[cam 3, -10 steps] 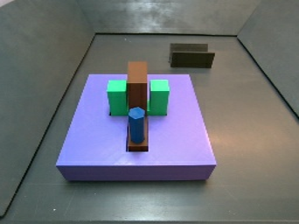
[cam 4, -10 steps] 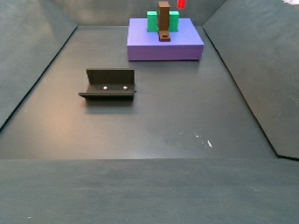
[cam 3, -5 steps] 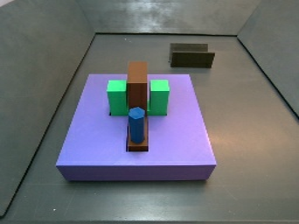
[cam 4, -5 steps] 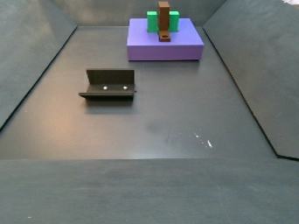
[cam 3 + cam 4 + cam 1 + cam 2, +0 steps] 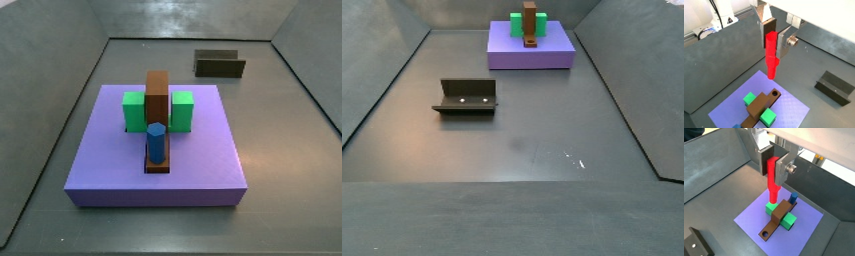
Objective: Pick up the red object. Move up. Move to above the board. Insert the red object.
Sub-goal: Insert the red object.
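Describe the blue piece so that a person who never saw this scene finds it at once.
Find the purple board on the grey floor; a brown bar runs along its middle between green blocks. The blue peg stands upright at one end of that bar. The red object hangs above in the end effector.

Two-finger silver-plated gripper (image 5: pixel 777 36) seen only in both wrist views (image 5: pixel 773 159), hanging high over the floor, pointing straight down. Flat fingers (image 5: pixel 768 27) clamped tight around the long red peg (image 5: pixel 771 54), held upright.
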